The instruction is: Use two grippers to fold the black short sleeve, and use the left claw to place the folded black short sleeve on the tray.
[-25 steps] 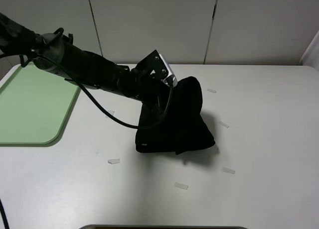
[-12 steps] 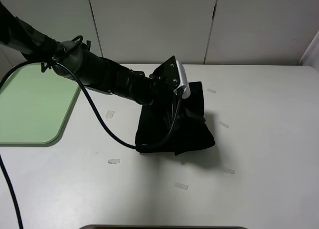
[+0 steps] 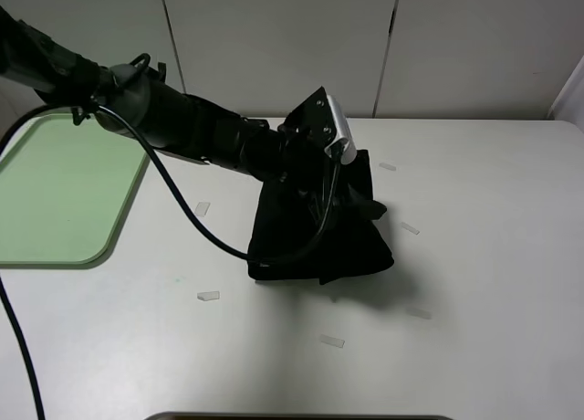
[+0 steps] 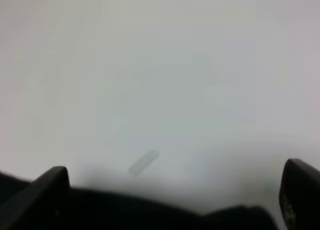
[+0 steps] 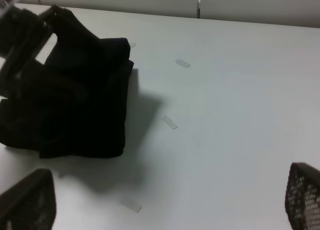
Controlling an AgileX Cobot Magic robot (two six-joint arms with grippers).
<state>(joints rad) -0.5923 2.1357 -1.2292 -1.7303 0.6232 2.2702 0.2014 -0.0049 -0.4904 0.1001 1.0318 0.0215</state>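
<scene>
One black shirt [image 3: 319, 233] lies bunched mid-worktop [image 3: 474, 256]; one green tray [image 3: 59, 192] sits at the left edge. Left gripper [image 3: 351, 201] spreads wide over the shirt; right gripper [image 5: 170, 205] gapes wide, empty.

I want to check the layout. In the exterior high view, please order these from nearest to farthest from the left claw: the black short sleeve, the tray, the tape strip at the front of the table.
From the left claw:
1. Black short sleeve, directly under it at the table's middle.
2. Tape strip, toward the table's front edge.
3. Tray, far off at the left edge.
</scene>
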